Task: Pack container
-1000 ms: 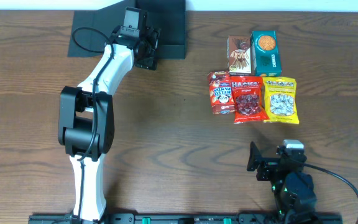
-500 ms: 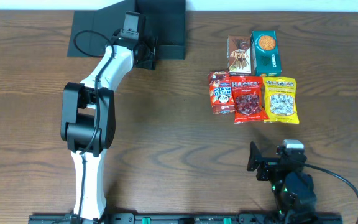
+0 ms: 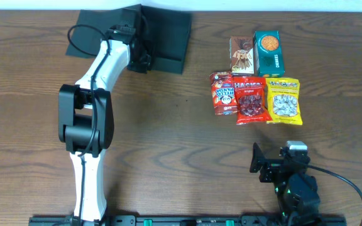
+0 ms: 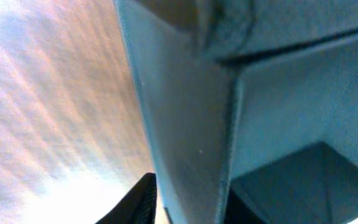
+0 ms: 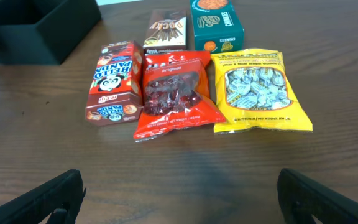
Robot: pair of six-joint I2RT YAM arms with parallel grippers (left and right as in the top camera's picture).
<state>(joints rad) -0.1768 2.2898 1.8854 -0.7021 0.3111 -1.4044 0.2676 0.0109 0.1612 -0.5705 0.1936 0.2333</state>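
From above, my left claw [image 3: 142, 56] is at the box [image 3: 168, 34], which sits by the far edge of the table [image 3: 181, 150], toward the far-left corner. Its flap [image 3: 93, 17] lies open and flat on the corner side. Nothing is packed yet, so I judge this to be the setting-up step: getting the box placed and open. Next I need to keep hold of the wall and pull the box nearer, turning it, before I fetch the snacks, such as the red bag [image 3: 251, 100] and yellow bag [image 3: 283, 99], which lie well apart from the box toward the far-right corner. My right claw [image 3: 259, 162] waits by the near edge, toward the near-right corner. Through my left wrist, a dark teal matte cardboard wall fills the frame. One finger is inside it and one outside, so I take the claw to be clamped on that wall. Behind the wall the inside looks dark and bare. Through my right wrist, the fingers stand wide apart holding nothing. The snacks lie ahead, and the box's low black corner shows at the upper left.
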